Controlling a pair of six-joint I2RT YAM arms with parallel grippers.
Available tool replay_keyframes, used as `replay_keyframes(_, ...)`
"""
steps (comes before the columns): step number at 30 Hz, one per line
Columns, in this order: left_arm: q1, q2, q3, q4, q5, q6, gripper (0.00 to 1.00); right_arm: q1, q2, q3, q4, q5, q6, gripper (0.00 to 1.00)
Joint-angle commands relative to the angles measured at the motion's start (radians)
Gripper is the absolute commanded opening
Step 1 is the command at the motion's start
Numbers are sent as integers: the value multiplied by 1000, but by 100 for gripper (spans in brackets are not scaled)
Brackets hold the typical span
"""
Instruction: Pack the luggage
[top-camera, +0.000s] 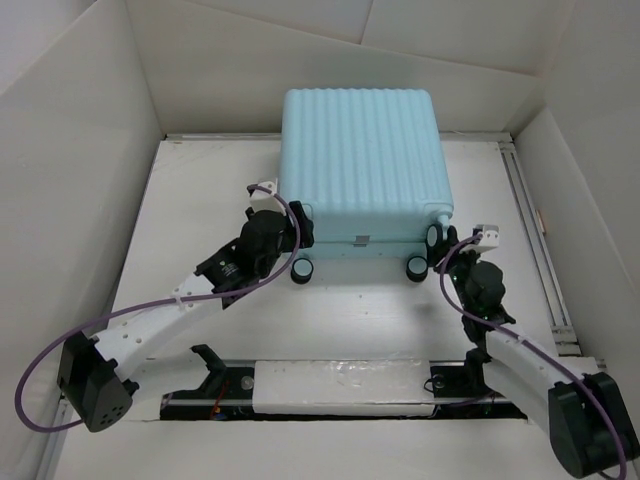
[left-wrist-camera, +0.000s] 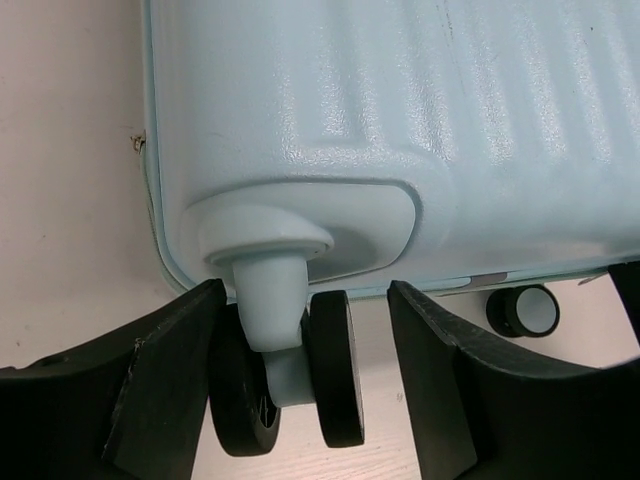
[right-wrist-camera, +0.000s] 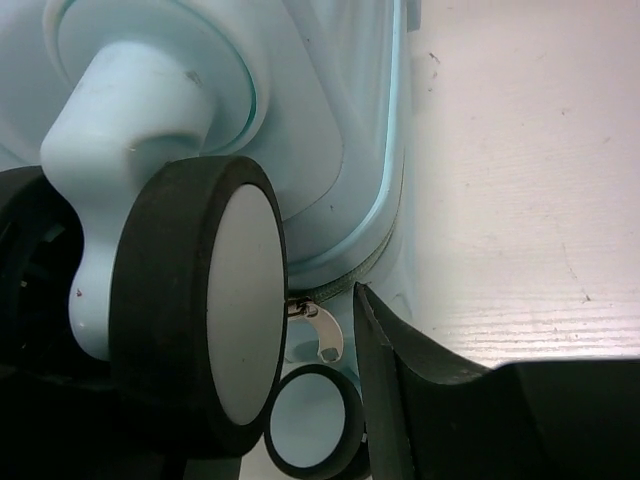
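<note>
The luggage (top-camera: 360, 160) lies flat and zipped shut at the back middle of the table, its wheels toward me. My left gripper (top-camera: 300, 225) is at its front left corner. In the left wrist view my left gripper (left-wrist-camera: 305, 330) is open around a black twin caster wheel (left-wrist-camera: 335, 370). The left finger (left-wrist-camera: 160, 390) touches the wheel, and a gap separates it from the right finger (left-wrist-camera: 450, 390). My right gripper (top-camera: 447, 248) is at the front right corner. There my right gripper (right-wrist-camera: 200, 330) straddles a big wheel (right-wrist-camera: 200, 320), open. A gap with the zipper pull (right-wrist-camera: 318, 325) lies before its right finger (right-wrist-camera: 400, 400).
White board walls (top-camera: 80, 150) enclose the table on three sides. A metal rail (top-camera: 530, 240) runs along the right edge. A white padded strip (top-camera: 340, 385) lies across the near edge between the arm bases. Two lower wheels (top-camera: 302, 268) stand on the table.
</note>
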Motion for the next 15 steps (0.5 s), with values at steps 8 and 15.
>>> replay_keyframes(8, -1, -6, -25, 74, 43, 9, 59, -18, 157, -5, 313, 2, 69, 50)
replay_keyframes(15, -1, -6, -45, 103, 43, 9, 19, -18, 202, -14, 388, 3, 89, 14)
